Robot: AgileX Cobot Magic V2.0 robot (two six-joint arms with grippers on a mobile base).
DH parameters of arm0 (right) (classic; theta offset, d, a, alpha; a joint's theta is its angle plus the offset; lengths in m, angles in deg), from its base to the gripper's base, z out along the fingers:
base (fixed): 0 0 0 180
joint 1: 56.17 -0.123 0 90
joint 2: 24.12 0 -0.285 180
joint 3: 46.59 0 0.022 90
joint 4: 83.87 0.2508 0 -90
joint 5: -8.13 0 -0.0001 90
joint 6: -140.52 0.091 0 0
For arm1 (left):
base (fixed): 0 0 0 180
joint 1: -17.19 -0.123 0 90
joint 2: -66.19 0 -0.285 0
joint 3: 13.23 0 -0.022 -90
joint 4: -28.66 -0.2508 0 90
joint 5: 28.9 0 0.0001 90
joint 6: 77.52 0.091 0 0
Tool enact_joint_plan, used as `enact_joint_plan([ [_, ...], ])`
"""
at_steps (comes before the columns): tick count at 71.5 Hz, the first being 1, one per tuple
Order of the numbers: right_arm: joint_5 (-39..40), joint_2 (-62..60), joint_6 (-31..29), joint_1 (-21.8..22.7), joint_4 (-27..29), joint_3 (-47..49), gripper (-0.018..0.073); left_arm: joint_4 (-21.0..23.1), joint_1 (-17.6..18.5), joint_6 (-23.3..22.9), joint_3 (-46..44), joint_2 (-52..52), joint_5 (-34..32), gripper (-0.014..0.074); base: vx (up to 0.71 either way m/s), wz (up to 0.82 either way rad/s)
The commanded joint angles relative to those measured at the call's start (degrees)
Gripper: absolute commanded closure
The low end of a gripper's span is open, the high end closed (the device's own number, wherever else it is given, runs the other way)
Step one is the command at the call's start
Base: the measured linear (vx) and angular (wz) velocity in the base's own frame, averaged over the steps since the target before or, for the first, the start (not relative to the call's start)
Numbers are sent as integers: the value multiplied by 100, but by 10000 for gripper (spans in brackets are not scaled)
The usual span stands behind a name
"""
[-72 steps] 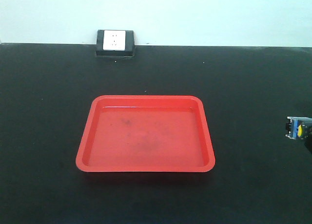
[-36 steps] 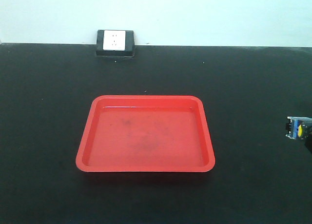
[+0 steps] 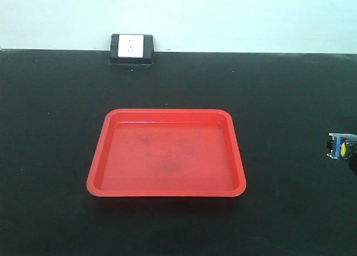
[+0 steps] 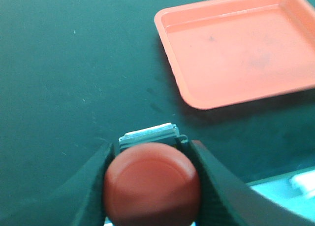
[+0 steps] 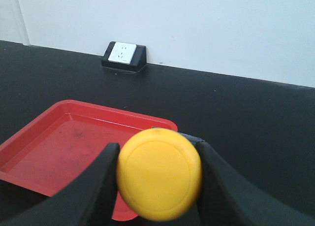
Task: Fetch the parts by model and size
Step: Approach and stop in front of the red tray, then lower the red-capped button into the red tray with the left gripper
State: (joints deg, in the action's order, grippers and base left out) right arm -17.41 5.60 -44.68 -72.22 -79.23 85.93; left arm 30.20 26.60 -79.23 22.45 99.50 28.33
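Two-armed fetch, both parts in hand. The left claw (image 4: pixel 151 182) was clamped on the red-capped mushroom-head push-button switch (image 4: pixel 151 186), its dark fingers (image 4: pixel 96 184) flanking the round cap, with the pale block base showing just behind. This switch was held above the black bench (image 4: pixel 64 78), near the shallow red rectangular plastic tray (image 4: pixel 241 44) but outside its rim. The right claw (image 5: pixel 158 184) was likewise closed on the yellow-capped push-button switch (image 5: pixel 159 179); in the front view that switch (image 3: pixel 340 148) hung well to the right of the tray. A white wall socket in a black housing (image 3: pixel 131 48) sat beyond the tray's far edge. Nothing lay in the tray, so delivery appeared to be the step in hand. To do it well, each switch should be carried inside the rim and lowered until its base nears the tray floor before the claw opens (the domed caps would likely roll if dropped). Taking the arms in turn should avoid crowding over the tray.
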Motion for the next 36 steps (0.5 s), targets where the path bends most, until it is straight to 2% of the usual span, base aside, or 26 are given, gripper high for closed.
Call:
enact_joint_plan([
  [1,464,82,-33,19,-3,168,569,18,29,-182,-429,318,-538,602,0,0],
  [16,462,82,-33,19,-2,168,569,48,29,-161,-1407,1712,-215,602,0,0],
  [28,458,82,-33,19,-2,168,569,86,29,-149,-2123,3009,-301,601,0,0],
  [36,458,82,-33,19,-2,168,569,448,29,306,-2535,3847,-398,599,0,0],
])
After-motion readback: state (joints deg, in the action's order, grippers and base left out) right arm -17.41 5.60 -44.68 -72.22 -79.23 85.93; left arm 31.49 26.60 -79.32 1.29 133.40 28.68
